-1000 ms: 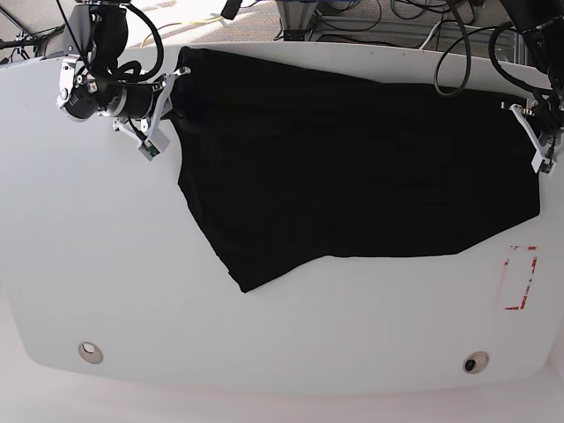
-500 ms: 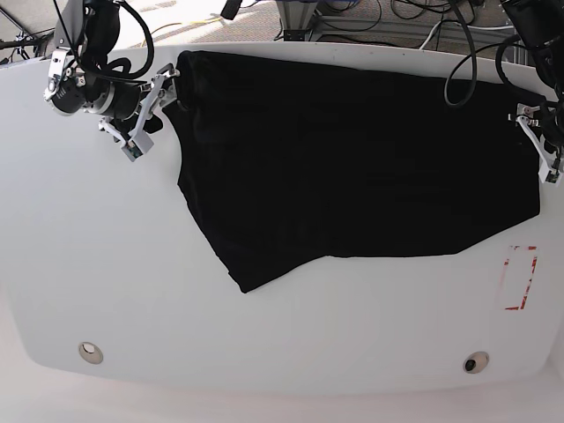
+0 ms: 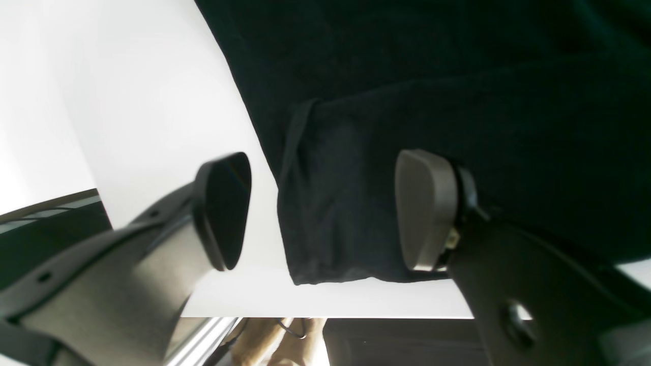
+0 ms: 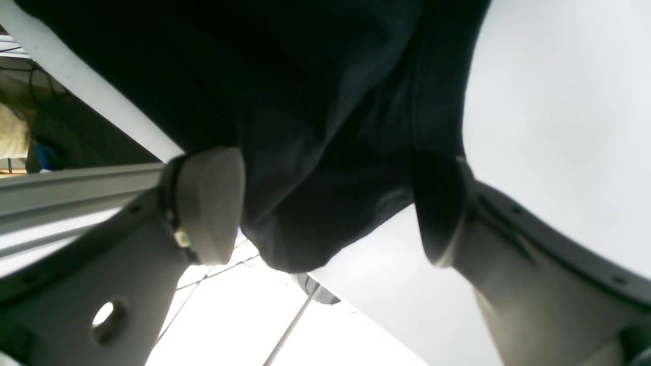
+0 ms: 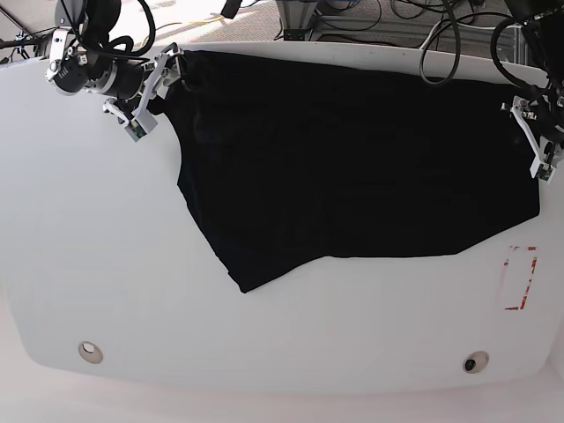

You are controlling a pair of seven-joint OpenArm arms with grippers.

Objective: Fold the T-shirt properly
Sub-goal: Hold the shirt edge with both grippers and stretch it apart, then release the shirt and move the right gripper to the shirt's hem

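Note:
The T-shirt [image 5: 352,159] lies spread on the white table [image 5: 106,247], plain black side up, with no print showing. My right gripper [image 5: 160,95] stands open at the shirt's far-left corner. In the right wrist view that corner [image 4: 305,101] bulges over the table edge between the spread fingers of the right gripper [image 4: 325,208]. My left gripper [image 5: 530,137] is open at the shirt's right edge. The left wrist view shows a hemmed shirt corner [image 3: 325,213] lying flat between the wide-apart fingers of the left gripper [image 3: 325,208].
A red rectangle outline [image 5: 520,278] is marked on the table near the right edge. Two round holes [image 5: 89,352] [image 5: 476,362] sit near the front edge. Cables [image 5: 441,35] and a metal frame run behind the table's far edge.
My right arm has barely shifted and is still at the shirt's far-left corner. The left arm has barely shifted. The shirt's far edge has shifted slightly back.

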